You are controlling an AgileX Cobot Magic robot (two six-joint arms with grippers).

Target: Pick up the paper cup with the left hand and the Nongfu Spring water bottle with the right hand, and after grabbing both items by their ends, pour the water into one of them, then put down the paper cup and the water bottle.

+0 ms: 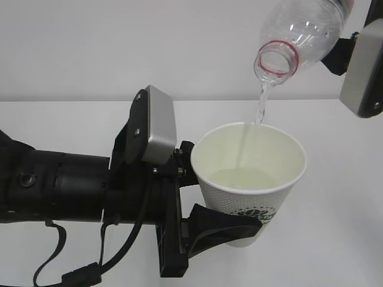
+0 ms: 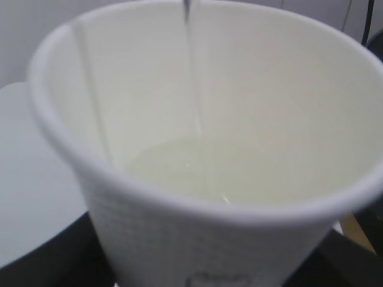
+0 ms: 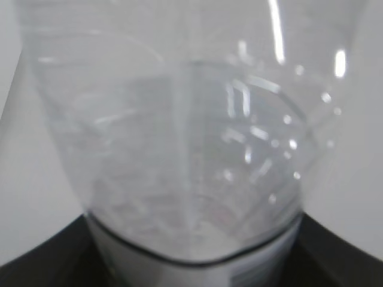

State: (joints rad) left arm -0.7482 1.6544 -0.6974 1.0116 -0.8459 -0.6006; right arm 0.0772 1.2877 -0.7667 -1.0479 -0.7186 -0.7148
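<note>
Exterior view: the left hand (image 1: 230, 206) reaches in from the left edge, black arm with a grey metal plate (image 1: 157, 127) on top. Its two black fingers (image 1: 224, 226) clasp the lower part of the paper cup (image 1: 251, 179), one behind the cup near the rim, one in front under the dark green logo (image 1: 257, 213). The cup is held clear of the white table (image 1: 341, 227), upright with a slight lean toward the camera, mouth open upward.

Above and to the right, the Nongfu Spring water bottle (image 1: 302, 36) is tipped neck-down, its uncapped mouth and red neck ring (image 1: 276, 58) over the far rim of the cup. A thin stream of the water (image 1: 261, 104) falls from the mouth into the cup and runs down the inner far wall; a shallow pool lies at the bottom.

The right hand (image 1: 359, 60) shows at the top right edge, grey plate and black body against the bottle's side. One of its black fingers is in frame here, reaching behind the bottle.

Left wrist view: cup interior (image 2: 239, 119) fills the frame, stream landing in the pale pool (image 2: 191, 173).

Right wrist view: the clear bottle body (image 3: 191, 137) sits right up against the lens, black fingers (image 3: 42, 263) on both sides at the bottom corners, closed around the bottle.
</note>
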